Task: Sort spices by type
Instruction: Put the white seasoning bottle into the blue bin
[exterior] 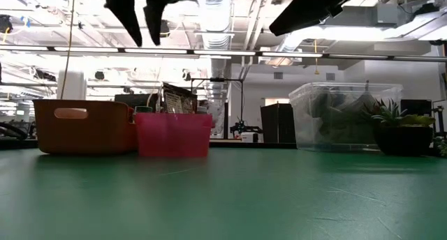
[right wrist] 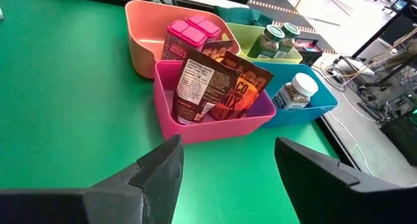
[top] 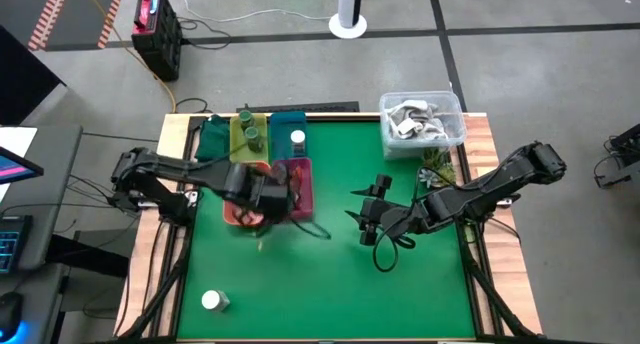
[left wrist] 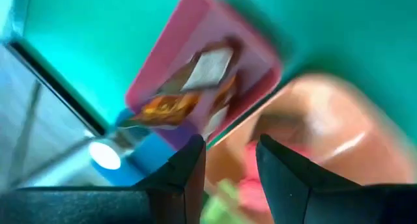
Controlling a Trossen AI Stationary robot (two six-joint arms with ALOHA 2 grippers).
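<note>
Fingers [left wrist: 189, 172] of left gripper [top: 262, 196] parted, empty, above orange tray [right wrist: 140, 28] left of centre. Right gripper [top: 366, 213] wide open, empty, mid-frame. Stray white-capped jar [top: 214, 301] lower left; brown packets [right wrist: 218, 87] in pink tray [right wrist: 215, 123].

Bright, even overhead lighting; one view blurred.
Ceiling strip lights [exterior: 223, 6] glare in the low view, leaving both arms silhouetted against them. The table [top: 330, 274] shows only soft, faint shadows. The left wrist view is heavily motion-blurred and smeared; the right wrist view is sharp.
</note>
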